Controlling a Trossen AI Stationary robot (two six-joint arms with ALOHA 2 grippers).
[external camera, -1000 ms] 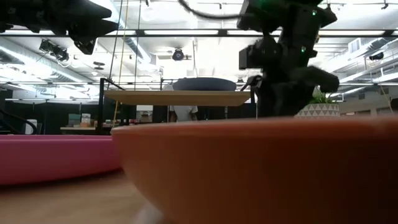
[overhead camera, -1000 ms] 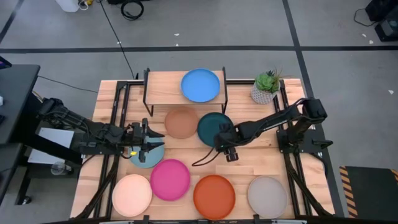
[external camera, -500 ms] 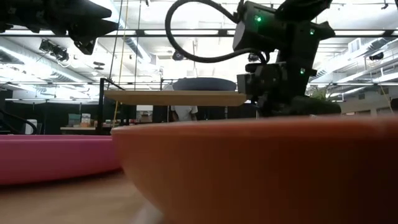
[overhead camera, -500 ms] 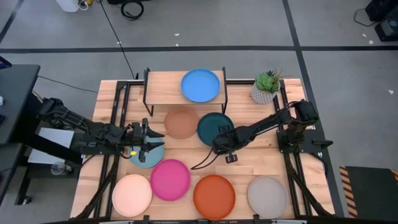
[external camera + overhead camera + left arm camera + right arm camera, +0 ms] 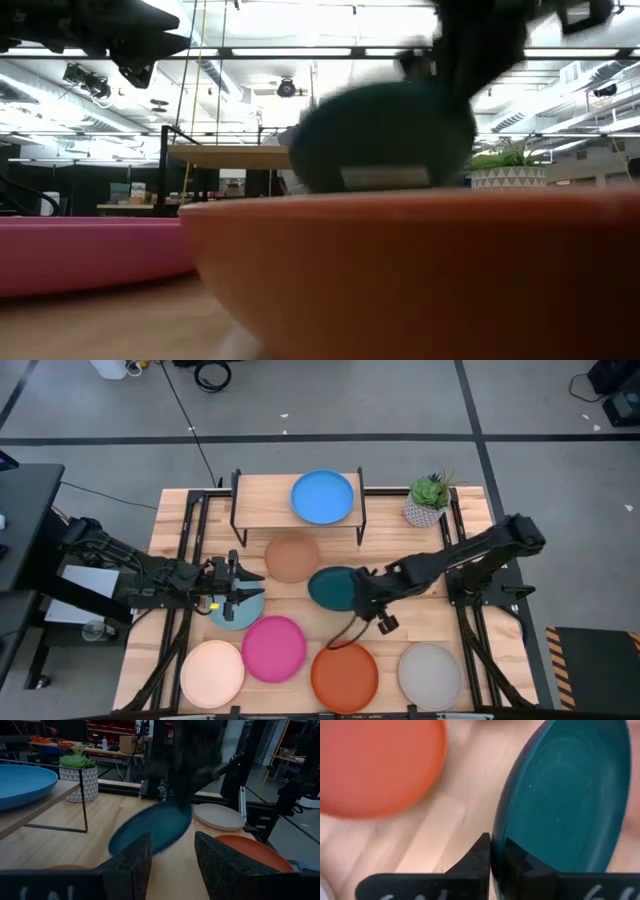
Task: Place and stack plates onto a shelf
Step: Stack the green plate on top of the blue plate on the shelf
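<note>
The dark teal plate (image 5: 333, 588) hangs tilted over the middle of the table, with my right gripper (image 5: 363, 594) shut on its right rim. It shows blurred in the low view (image 5: 380, 135) and the left wrist view (image 5: 150, 827). The bright blue plate (image 5: 322, 497) lies on the shelf (image 5: 262, 495). My left gripper (image 5: 246, 592) waits open above the light teal plate (image 5: 236, 610), touching nothing. The tan plate (image 5: 291, 557) lies flat in front of the shelf. My right gripper pinches the dark teal plate's rim (image 5: 496, 837) between its two fingers, one finger (image 5: 479, 852) under the plate and the other on its inner face. The fingers come from the table's right. The plate stretches away from them, tilted and raised off the table.
Pink (image 5: 273, 648), cream (image 5: 212, 672), orange (image 5: 344, 676) and grey (image 5: 429, 675) plates lie along the near edge. A potted plant (image 5: 430, 500) stands at the far right beside the shelf. The shelf's left half is bare wood.
My right gripper has taken hold of the dark teal plate's rim and raised it off the table. It has drawn the plate toward the near edge, and the plate, flat before, now hangs tilted. The left arm has kept still.
</note>
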